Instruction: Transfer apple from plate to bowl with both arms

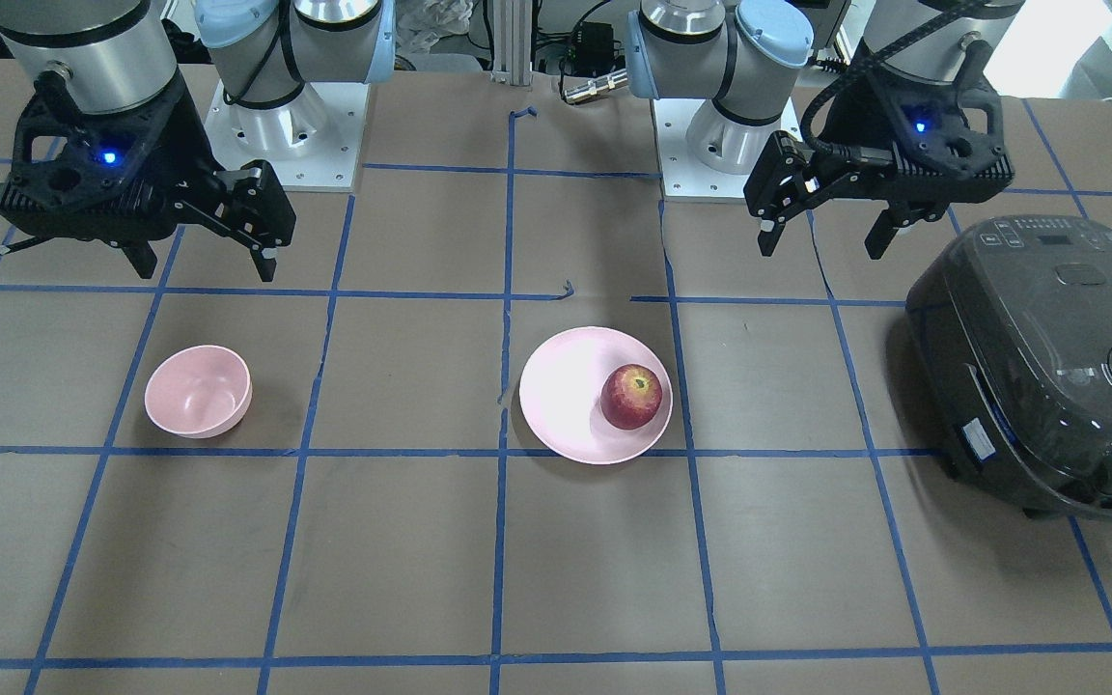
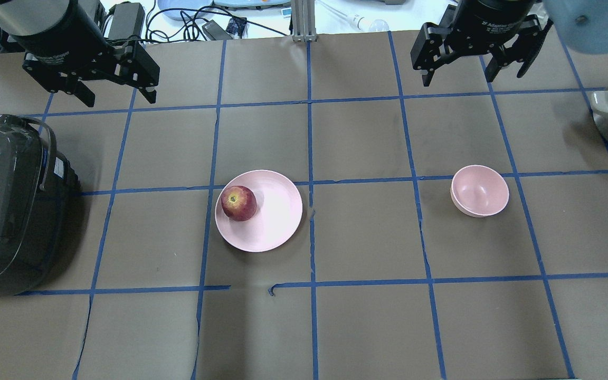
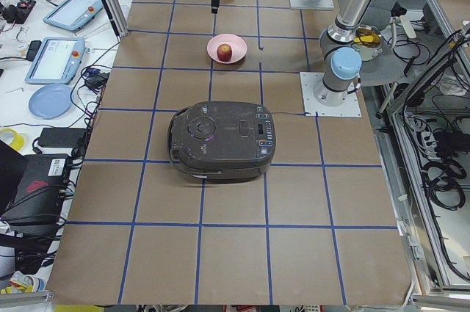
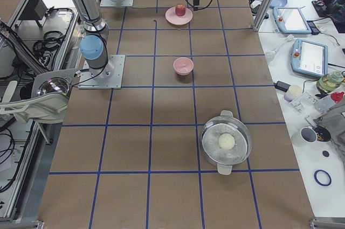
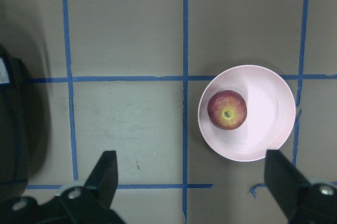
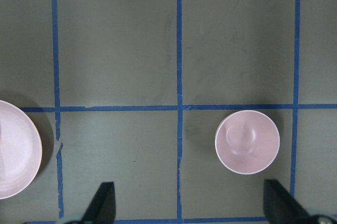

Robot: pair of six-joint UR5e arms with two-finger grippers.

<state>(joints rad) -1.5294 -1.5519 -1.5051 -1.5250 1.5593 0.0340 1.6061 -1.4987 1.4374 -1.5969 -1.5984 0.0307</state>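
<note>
Only apple (image 2: 239, 202) occupies plate (image 2: 272, 221).

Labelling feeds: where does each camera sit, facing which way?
Front: across table, facing the robot; left gripper, right gripper.
Overhead: behind robot, looking down; same grippers.
Exterior left: left end; cooker near, arms beyond.
Exterior right: right end; pot near, arms beyond.
Left wrist: down on plate; own fingers.
Right wrist: down on bowl; own fingers.
Both wrist views show the plate.

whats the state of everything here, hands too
apple, whole, stem dimple up, resting on the plate
plate, upright, holds only the apple
bowl, upright, empty
left hand, open, empty, raised
right hand, open, empty, raised
cooker, lid shut
</note>
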